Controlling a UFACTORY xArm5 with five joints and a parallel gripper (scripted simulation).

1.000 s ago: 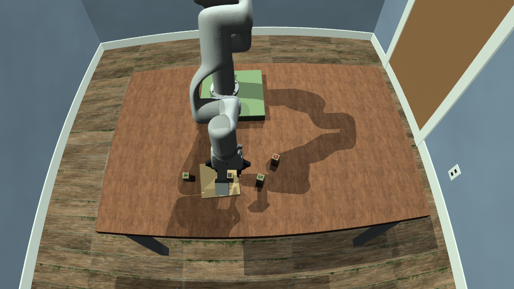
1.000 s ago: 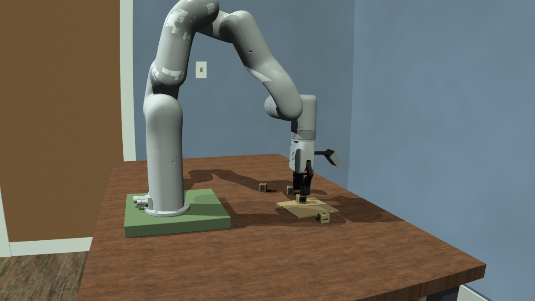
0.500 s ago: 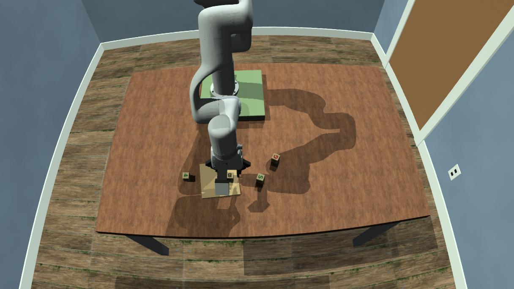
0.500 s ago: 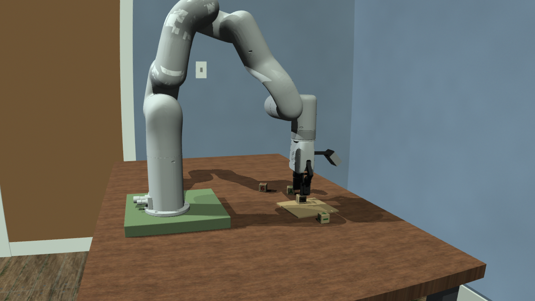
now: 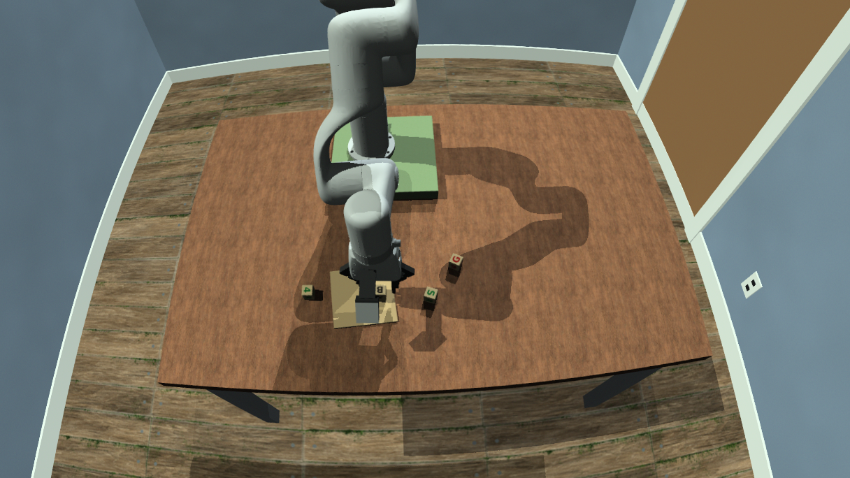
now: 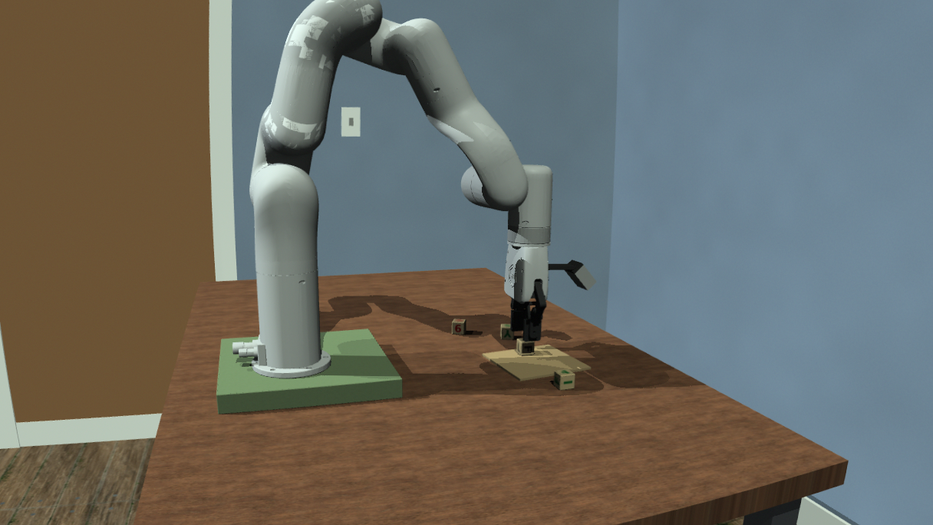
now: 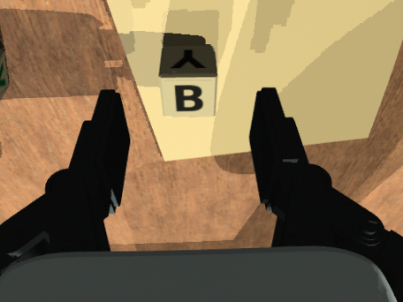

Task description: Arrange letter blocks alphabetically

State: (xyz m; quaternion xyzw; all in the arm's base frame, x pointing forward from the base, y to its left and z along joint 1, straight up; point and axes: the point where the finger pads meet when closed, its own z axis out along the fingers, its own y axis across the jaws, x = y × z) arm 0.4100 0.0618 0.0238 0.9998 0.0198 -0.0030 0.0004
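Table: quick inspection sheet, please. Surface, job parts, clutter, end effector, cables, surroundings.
Surface: wood-grain table, crossed by arm shadows.
Job parts: mat flat, B on it; S, G and 4 off it.
Clutter: nothing seen.
End effector: open, holding nothing, near B.
Cables: nothing seen.
Surroundings: blue walls, outlet on one.

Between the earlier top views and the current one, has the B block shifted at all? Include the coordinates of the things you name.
No. Judged against the mat [image 5: 344, 297] [image 6: 522, 370] [image 7: 318, 88] in the top view, the B block [image 5: 379, 290] [image 6: 522, 348] [image 7: 188, 98] sits in the same spot.
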